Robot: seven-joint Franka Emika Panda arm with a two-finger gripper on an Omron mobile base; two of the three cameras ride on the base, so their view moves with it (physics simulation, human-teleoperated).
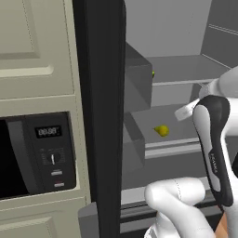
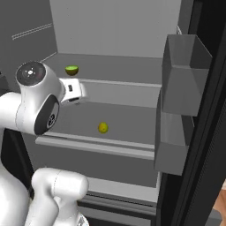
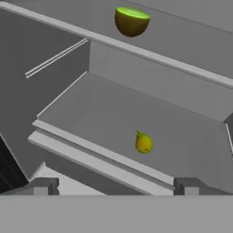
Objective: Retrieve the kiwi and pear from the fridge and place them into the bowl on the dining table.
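Presently gripper (image 3: 113,185) wide open, holding nothing, near fridge (image 2: 132,39) interior. Pear (image 3: 144,143) on lower shelf; kiwi (image 3: 131,21) on upper shelf, farther back.

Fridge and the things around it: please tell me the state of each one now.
fridge: door open, grey shelves showing.
kiwi: on the upper shelf, cut face up, not held.
pear: on the lower shelf, not held.
gripper: open, holding nothing, in front of the shelves.
microwave: door closed.
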